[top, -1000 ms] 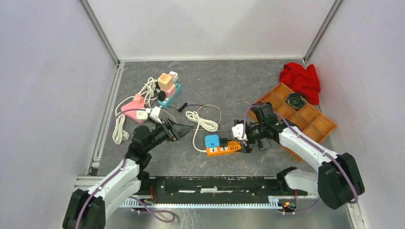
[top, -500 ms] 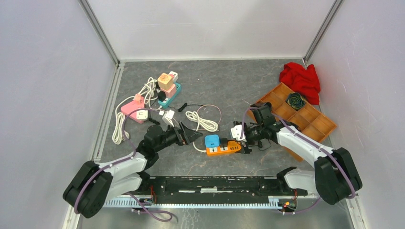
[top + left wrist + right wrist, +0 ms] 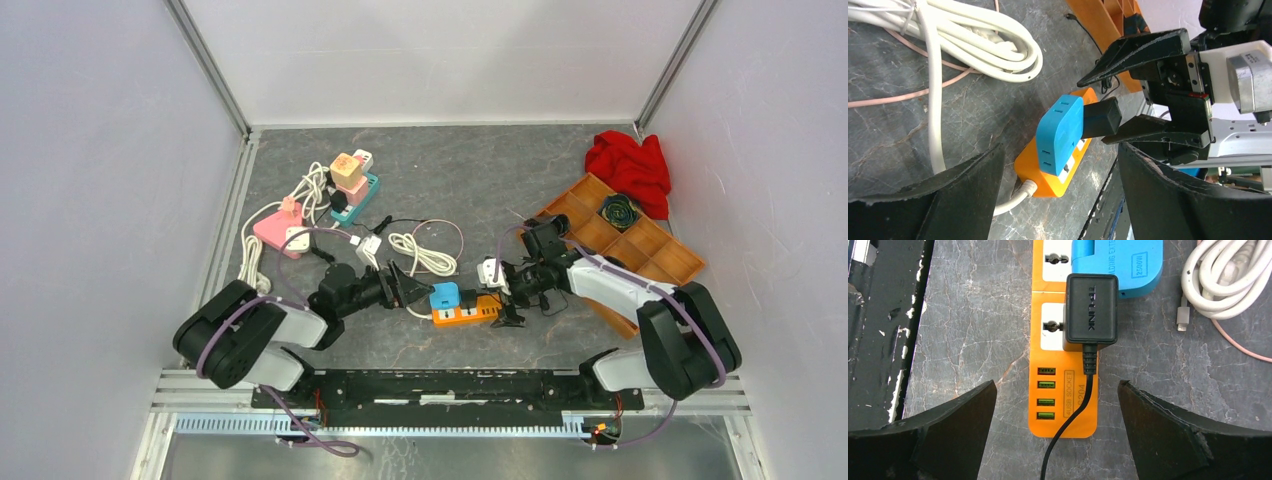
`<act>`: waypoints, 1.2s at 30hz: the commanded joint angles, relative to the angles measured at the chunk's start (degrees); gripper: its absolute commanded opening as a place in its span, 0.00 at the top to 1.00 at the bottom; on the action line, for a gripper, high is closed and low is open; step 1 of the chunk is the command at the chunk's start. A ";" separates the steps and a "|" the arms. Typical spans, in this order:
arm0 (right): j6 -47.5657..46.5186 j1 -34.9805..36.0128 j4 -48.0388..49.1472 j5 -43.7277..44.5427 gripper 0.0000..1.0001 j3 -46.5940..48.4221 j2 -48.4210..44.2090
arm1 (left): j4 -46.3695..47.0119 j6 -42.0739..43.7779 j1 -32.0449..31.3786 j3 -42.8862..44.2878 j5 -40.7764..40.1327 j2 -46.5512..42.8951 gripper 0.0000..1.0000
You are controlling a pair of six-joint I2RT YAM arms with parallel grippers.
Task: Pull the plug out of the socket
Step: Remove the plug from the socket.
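Black plug [image 3: 1091, 307] lay along the orange strip [image 3: 1087, 410], cord pointing at the gaping right gripper [image 3: 1057, 386]; left gripper [image 3: 1060, 148] gaped too.

A smooth orange plastic power strip [image 3: 1048, 352] is seen on a grey, marble-veined matt tabletop [image 3: 973, 315]. A matt black plastic plug [image 3: 1091, 307] and glossy white cable [image 3: 934, 110] are shown.

The table [image 3: 470, 170] is viewed from above; the orange power strip [image 3: 1063, 405] is framed closely, seemingly from opposite ends, by both wrist views.
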 commanded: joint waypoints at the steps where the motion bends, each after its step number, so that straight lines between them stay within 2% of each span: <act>1: 2.48 0.09 1.27 -1.56 0.02 3.19 2.33 | 10.12 2.49 -0.58 0.66 2.16 4.56 0.13; 10: 3.55 0.43 0.68 -2.27 0.02 4.51 5.31 | 19.41 1.70 -2.14 1.98 4.92 14.01 0.21; 16: 4.17 0.51 1.12 -1.67 0.03 4.55 6.09 | 34.07 -1.53 -2.70 2.17 6.98 24.79 0.22; 20: 4.27 0.57 1.06 -1.24 0.03 4.55 6.54 | 40.35 -1.77 -2.74 1.20 5.85 28.27 0.23; 36: 6.62 1.24 3.85 1.30 0.07 4.47 7.60 | 40.51 3.46 -2.79 0.16 2.31 24.78 0.23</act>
